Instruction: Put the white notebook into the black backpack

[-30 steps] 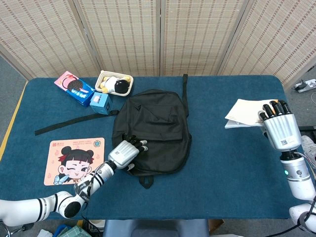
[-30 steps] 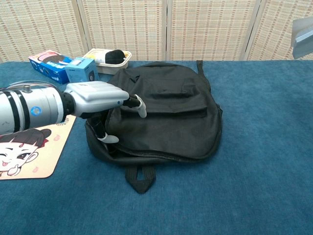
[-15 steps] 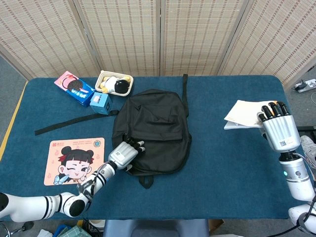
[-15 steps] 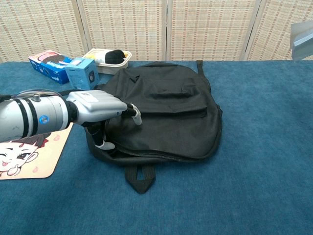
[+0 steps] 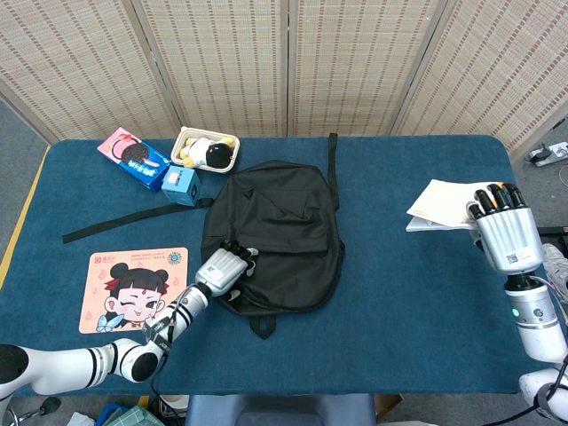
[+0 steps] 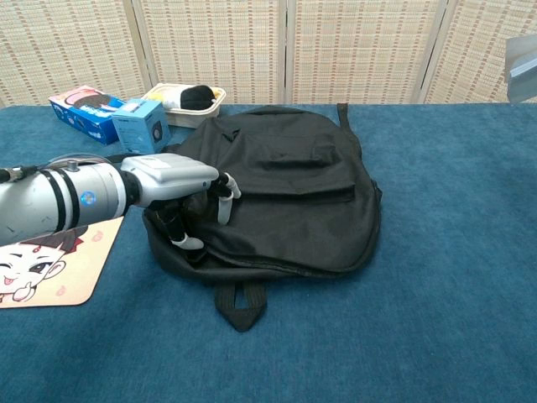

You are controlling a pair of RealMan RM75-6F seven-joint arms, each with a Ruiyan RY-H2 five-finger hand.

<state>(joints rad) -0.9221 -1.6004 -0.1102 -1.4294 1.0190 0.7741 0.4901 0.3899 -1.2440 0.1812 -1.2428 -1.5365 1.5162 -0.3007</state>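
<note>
Little is done yet: the thin white paper notebook is held in the air above the tabletop's right side by the right hand, while the left hand claws the flat black fabric backpack's near-left rim, unopened

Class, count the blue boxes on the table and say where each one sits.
2. The blue cookie box lies at the far left corner; the small blue box sits beside it, next to the black backpack. None appears hidden.
</note>
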